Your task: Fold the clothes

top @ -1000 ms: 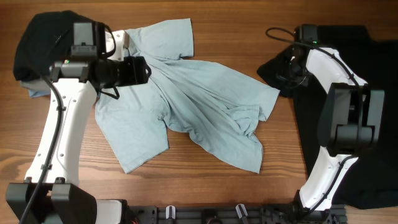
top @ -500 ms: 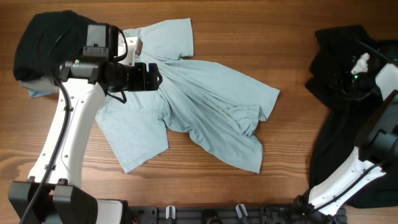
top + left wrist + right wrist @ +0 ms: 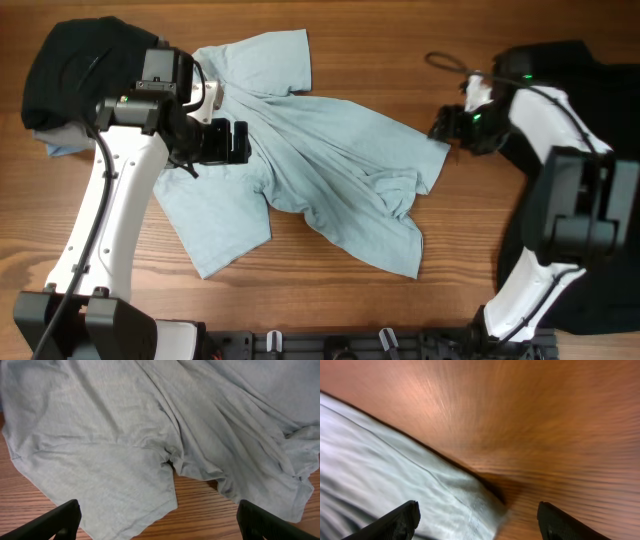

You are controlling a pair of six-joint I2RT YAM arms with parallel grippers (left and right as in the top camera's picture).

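Although no fold shows yet, the wooden worktop (image 3: 380,50) carries its load in plain order: a large black shirt (image 3: 620,90) heaped along the right edge, the pale blue T-shirt (image 3: 330,170) spread rumpled at centre with its long axis running from upper left to lower right, and a black bundle (image 3: 70,70) at the upper left corner. The left claw (image 3: 238,142), released wide with nothing between its jaws, hangs over the T-shirt's left half. The right claw (image 3: 477,515), likewise released and empty in a blurred wrist view, sits at the T-shirt corner nearest the black shirt, with cloth on one side and bare wood beyond. Each arm looks placed for its own end of the garment, and flattening it seems the likely first need. Bare wood above and below the T-shirt leaves room to draw it out along that diagonal
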